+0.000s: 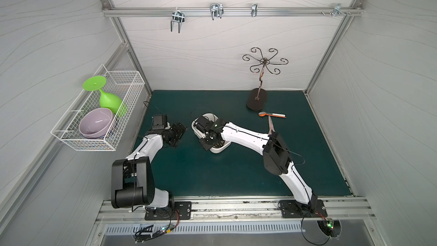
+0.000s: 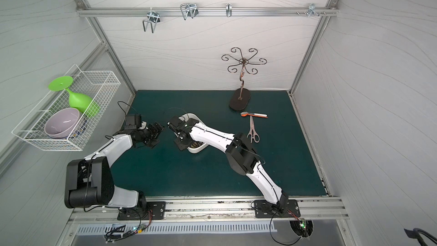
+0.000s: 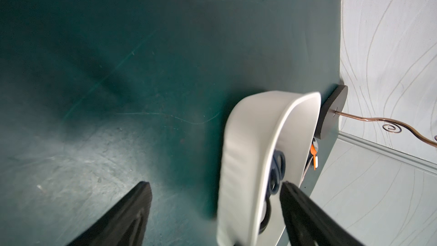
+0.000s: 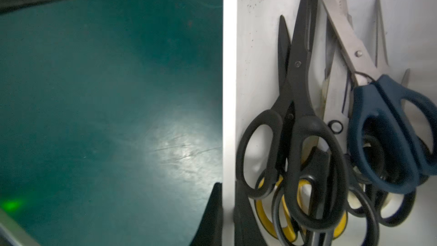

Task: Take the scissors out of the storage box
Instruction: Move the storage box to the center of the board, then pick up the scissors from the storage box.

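Closest in both top views is the left arm's bulky black elbow housing (image 1: 132,181). Farther in, the left end effector (image 1: 179,136) hangs spread just beside the shallow white plastic storage box (image 1: 221,149) on the matte dark green tabletop (image 1: 212,173). The white-shelled right arm (image 1: 241,136) reaches over the box, and 1 steel pair of scissors with pale handles (image 2: 252,130) lies out on the tabletop near the orange-and-white spoon (image 2: 254,114). In the left wrist view the box's smooth, rounded wall stands close to 1 of the 2 wide-apart black fingers (image 3: 132,214); whether they touch I cannot tell. In the right wrist view the right end effector (image 4: 227,211) is pressed together on the box's thin wall, 1 finger outside, 1 inside, pinching plastic and no scissors. The scissors in the box (image 4: 307,138) lie piled, with matte black, yellow-black and rubbery dark blue loops overlapping and bare steel blades pointed. I judge that pulling on that slick wall could tip or drag the light box and spill the pile. Interlocked loops may also haul several pairs out together.
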Available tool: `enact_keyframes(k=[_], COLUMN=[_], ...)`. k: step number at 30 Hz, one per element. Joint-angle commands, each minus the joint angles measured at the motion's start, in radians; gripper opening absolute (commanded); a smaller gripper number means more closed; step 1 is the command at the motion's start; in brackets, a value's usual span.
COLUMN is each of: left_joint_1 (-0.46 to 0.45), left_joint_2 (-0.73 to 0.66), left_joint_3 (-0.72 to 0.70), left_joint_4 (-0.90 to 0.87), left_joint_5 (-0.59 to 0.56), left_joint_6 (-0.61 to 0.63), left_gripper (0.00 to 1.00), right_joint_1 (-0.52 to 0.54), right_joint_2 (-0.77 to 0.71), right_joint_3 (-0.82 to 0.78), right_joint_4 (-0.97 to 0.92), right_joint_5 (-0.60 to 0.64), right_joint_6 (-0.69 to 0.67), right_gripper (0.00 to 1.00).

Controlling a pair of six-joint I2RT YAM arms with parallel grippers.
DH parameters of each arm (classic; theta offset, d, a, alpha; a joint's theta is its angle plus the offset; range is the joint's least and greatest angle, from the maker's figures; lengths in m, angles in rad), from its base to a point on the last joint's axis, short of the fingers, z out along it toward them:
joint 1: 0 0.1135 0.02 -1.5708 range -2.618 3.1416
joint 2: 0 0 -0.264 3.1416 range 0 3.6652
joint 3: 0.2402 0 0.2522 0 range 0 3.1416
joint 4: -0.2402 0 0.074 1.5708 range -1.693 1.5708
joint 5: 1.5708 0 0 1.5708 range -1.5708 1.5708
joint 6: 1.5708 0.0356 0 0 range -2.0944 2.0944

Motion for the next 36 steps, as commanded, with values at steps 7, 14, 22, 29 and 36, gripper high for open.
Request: enact_keyframes(k=[7,14,22,29,36], left_joint_1=[0.012,0.017,0.015,0.015,0.015], left_joint_2=[-0.045,-0.039,-0.029,-0.031,-0.005], left_joint_3=[-0.027,0.015,0.067,0.05,0.052], left_joint_4=[-0.006,-0.031,-0.09,-0.116,-0.11], left_joint_5=[-0.041,-0.021,0.054,0.055,0.05], left_joint_6=[0.031,0.033,0.043,0.058,0.077], left_gripper=[0.9,0.9,0.9,0.89,0.89], right_joint_1=[0.038,0.015,-0.103,-0.164,-0.126], right_joint_2=[0.014,-0.077,-0.143,-0.115,-0.087], right_joint_3=[0.002,-0.009,-0.022,-0.008,-0.009], right_joint_4=[-0.043,0.025,-0.004,-0.051,-0.04], right_joint_5=[-0.096,-0.139,-0.101,-0.064,-0.027], right_joint_6=[0.096,0.04,-0.06,-0.204,-0.291], right_gripper=[0.25,0.51,0.48,0.44,0.39])
